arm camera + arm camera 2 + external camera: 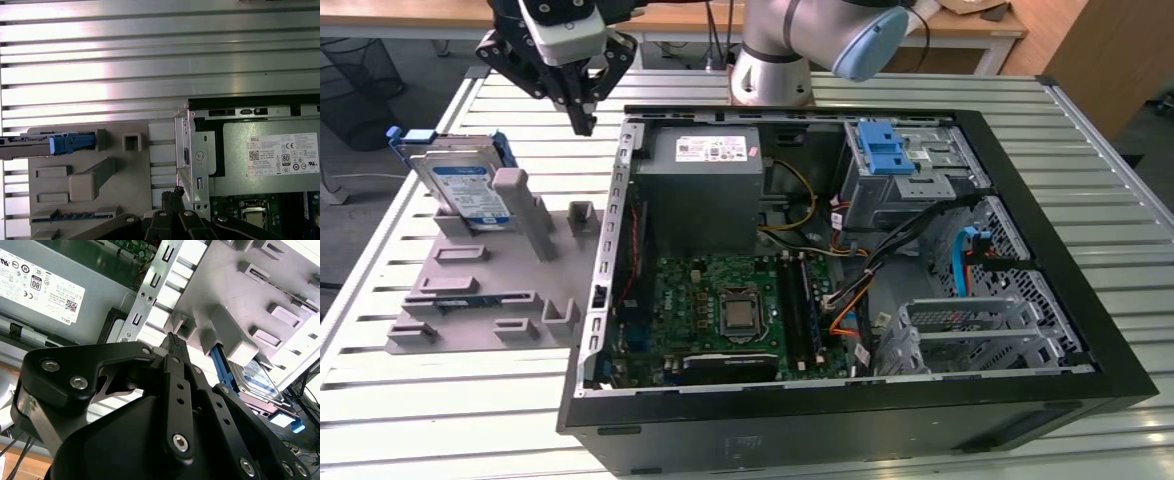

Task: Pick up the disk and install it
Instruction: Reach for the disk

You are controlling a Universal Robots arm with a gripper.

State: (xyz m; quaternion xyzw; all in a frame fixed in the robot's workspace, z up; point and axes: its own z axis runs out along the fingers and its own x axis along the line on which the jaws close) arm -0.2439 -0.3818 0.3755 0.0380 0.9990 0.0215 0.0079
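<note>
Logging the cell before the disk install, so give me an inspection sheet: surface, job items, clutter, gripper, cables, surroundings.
Surface: slatted metal table, bearing a grey holder fixture and an open computer case.
Job's things: disk stands on edge in the fixture, nothing touching it.
Clutter: nothing seen.
Gripper: gripper shut and empty, hanging above the gap between fixture and case.
Cables: orange and black leads lie loose inside the case.
Surroundings: wooden desk behind the table.

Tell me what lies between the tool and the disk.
In the exterior view, table slats and the grey holder's upright post lie between the tool and the disk.
</note>
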